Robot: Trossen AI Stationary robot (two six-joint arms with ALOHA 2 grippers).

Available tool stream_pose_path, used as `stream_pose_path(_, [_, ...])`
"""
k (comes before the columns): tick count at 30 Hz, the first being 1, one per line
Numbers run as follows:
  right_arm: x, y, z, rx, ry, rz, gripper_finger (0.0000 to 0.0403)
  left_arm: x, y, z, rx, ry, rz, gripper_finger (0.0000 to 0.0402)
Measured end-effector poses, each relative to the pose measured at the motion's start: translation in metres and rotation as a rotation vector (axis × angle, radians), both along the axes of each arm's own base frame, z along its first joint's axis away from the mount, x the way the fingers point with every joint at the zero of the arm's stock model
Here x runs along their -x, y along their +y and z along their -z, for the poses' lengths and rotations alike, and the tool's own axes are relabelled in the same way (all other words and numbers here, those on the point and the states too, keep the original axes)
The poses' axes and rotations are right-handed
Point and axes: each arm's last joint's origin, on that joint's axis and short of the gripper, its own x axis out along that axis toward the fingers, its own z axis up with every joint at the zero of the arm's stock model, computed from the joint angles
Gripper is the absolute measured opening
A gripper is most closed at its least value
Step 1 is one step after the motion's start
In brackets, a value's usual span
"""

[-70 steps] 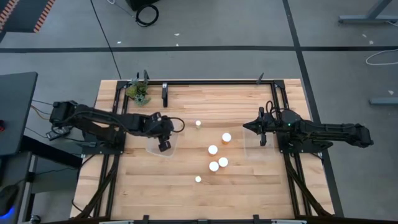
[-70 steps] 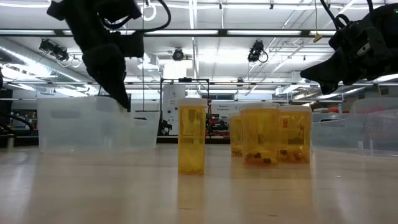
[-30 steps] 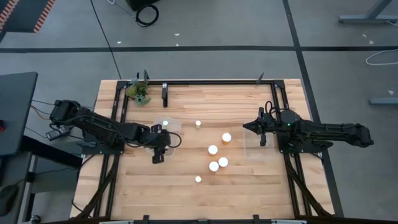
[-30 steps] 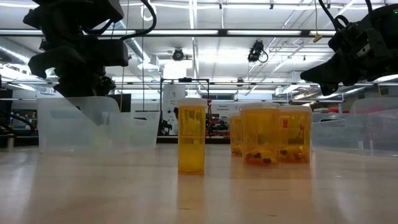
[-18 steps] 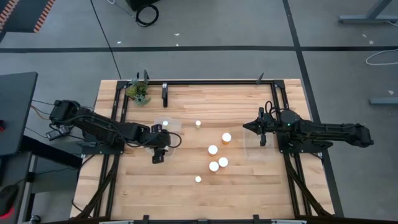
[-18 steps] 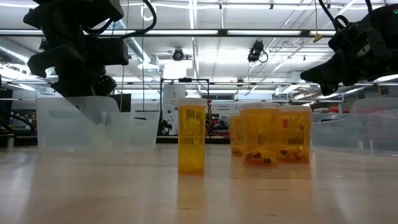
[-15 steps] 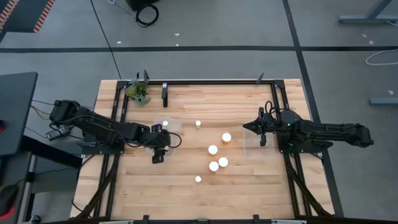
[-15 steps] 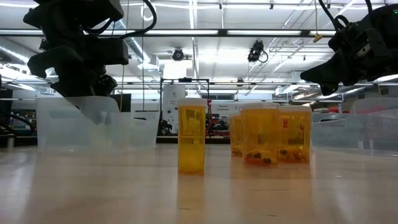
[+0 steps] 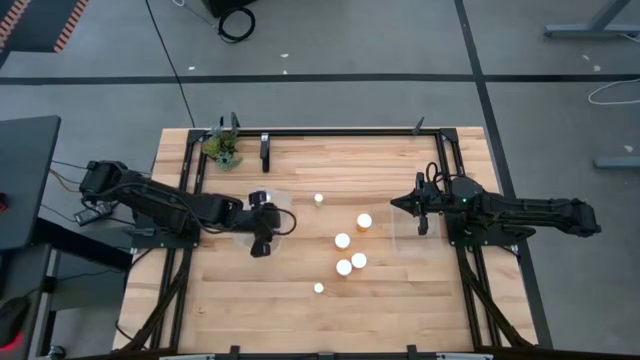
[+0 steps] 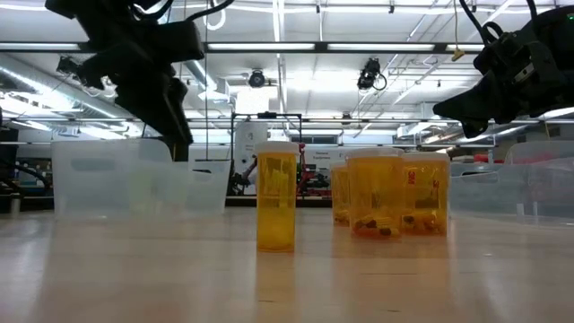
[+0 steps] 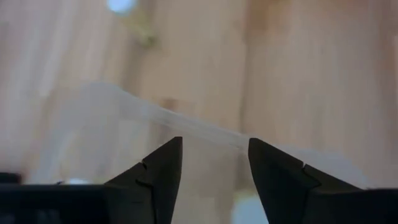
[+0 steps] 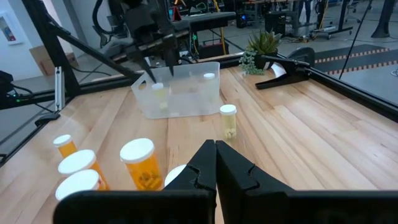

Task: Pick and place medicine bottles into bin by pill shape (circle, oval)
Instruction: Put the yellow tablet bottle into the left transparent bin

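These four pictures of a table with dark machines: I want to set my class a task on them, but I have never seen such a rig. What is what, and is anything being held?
Two robot arms work at a wooden table. One picture looks straight down, one looks level across the tabletop, and two come from cameras on the arms' wrists. The left gripper hangs over a clear plastic bin, fingers open and empty. The right gripper waits on the other side, fingers shut, holding nothing. Between them stand the medicine bottles, orange with white caps. A small green plant sits in a far corner.
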Motion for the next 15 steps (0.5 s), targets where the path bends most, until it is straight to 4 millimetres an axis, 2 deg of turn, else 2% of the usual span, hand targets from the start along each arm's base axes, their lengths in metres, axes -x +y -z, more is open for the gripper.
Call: stream_pose_path(15, [0.0,0.0,0.0,0.0,0.0,0.0,0.001,-0.024,0.018,0.003,0.03,-0.163,-0.136,0.0167])
